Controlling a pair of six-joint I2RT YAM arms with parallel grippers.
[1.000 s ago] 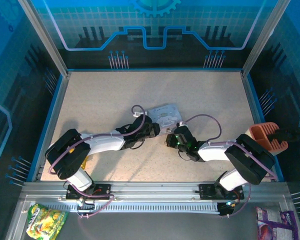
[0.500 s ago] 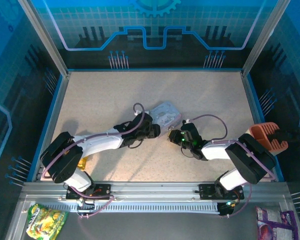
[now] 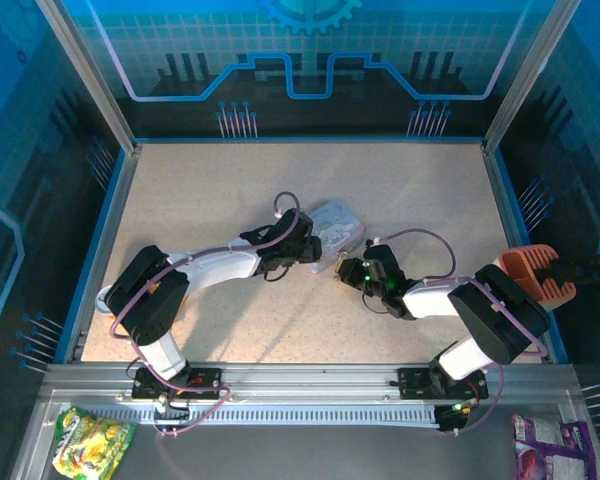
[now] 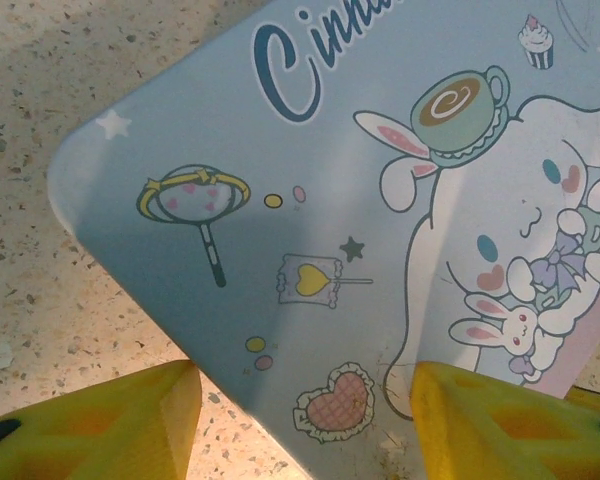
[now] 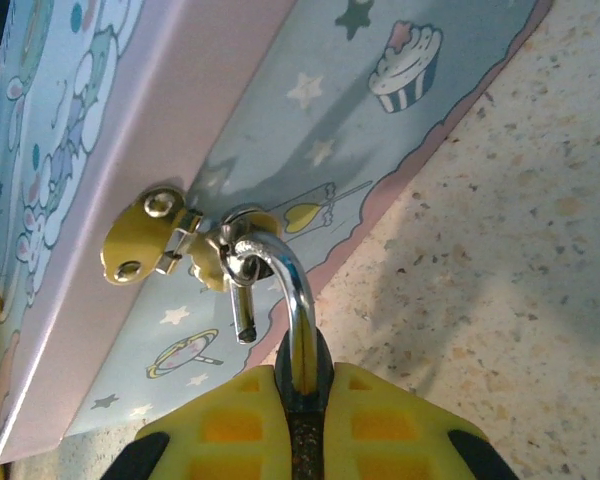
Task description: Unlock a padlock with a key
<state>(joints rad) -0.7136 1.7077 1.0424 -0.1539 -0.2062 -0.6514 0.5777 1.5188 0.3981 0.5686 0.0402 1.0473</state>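
Between the closed fingers [image 5: 225,425] of the right gripper [image 5: 302,388]: padlock [image 5: 305,440] pinched by its body, shackle [image 5: 292,285] hooked through the hasp [image 5: 150,240] just ahead. Could snag there and drag the tin [image 4: 280,160], left gripper [image 4: 305,400] merely straddling its corner, part open.

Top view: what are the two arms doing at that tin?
Both arms meet at the cartoon tin mid-table. The right gripper is shut on the padlock body. Its shackle hangs through the tin's yellow hasp, one leg end looking free, so it seems already unlocked. The left gripper sits open at the tin's lid corner, fingers straddling its edge.
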